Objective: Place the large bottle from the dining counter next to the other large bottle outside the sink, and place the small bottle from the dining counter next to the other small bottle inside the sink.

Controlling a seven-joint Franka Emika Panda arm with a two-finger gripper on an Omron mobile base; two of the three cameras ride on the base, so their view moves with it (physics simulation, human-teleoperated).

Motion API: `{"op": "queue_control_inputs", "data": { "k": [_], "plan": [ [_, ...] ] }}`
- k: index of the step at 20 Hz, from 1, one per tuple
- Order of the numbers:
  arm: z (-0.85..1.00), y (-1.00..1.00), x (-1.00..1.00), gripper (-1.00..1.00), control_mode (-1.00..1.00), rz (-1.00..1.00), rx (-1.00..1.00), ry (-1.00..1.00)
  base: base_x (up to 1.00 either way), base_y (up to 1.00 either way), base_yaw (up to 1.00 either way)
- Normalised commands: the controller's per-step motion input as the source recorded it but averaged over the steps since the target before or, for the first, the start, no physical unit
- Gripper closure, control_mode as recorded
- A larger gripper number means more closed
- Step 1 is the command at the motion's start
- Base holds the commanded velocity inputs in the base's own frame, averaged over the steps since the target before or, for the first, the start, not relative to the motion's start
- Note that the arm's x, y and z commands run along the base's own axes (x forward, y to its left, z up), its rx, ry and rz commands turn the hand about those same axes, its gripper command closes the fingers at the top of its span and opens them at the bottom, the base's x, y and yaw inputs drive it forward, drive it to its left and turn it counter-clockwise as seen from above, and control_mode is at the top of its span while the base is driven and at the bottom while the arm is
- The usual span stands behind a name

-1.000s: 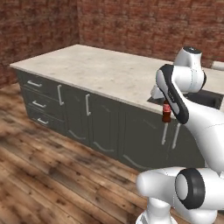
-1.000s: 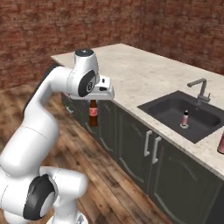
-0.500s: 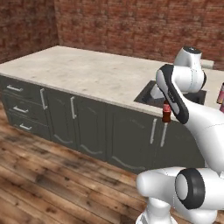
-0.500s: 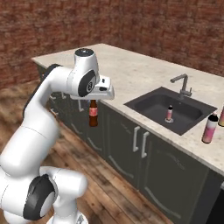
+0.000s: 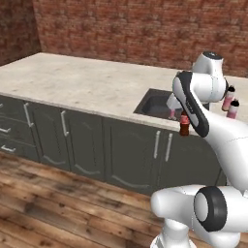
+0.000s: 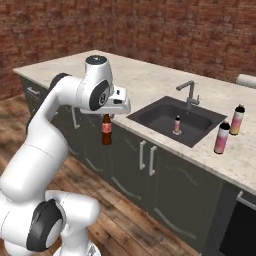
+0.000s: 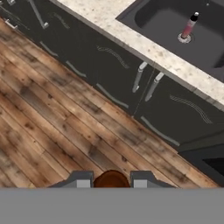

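We see the white arm folded up from its base, elbow high and forearm reaching forward, so that the two-finger gripper (image 6: 106,116) points straight down in front of the dark grey cabinet doors (image 6: 145,165), out past the front edge of the beige speckled stone counter (image 6: 150,82). Its jaws are closed on the neck of the small dark brown-red cola-style bottle (image 6: 106,131), which hangs upright below them over the wooden plank floor (image 7: 52,118), clear of the counter; in the hand view the bottle's rounded brown top (image 7: 112,179) sits squarely between the two fingertips (image 7: 81,179). To the right, set into the counter, lies the dark sunken sink basin (image 6: 159,116) with its grey tap (image 6: 189,93) at the back edge, and the tiny pale bottle with a pink base and dark cap (image 6: 177,124) stands upright on the basin floor. Further right, on the counter beyond the sink's right edge, stand two tall slim black-capped bottles near each other: the mostly pink one (image 6: 221,138) closer to the front edge, and the pink-to-yellow-orange one (image 6: 237,120) behind it.
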Motion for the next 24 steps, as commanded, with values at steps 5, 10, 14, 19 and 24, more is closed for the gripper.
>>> {"op": "queue_control_inputs", "data": {
  "k": [5,10,14,19,24],
  "plan": [
    [0.0,0.0,0.0,1.0,1.0,0.0,0.0,0.0,0.0,0.08,-0.25],
    [0.0,0.0,0.0,1.0,1.0,0.0,0.0,0.0,0.0,0.12,-0.25],
    [0.0,0.0,0.0,1.0,1.0,0.0,0.0,0.0,0.22,0.35,-0.2],
    [0.0,0.0,0.0,1.0,1.0,0.0,0.0,0.0,0.76,0.74,-0.02],
    [0.0,0.0,0.0,1.0,1.0,0.0,0.0,0.0,1.0,0.34,0.02]
  ]
}}
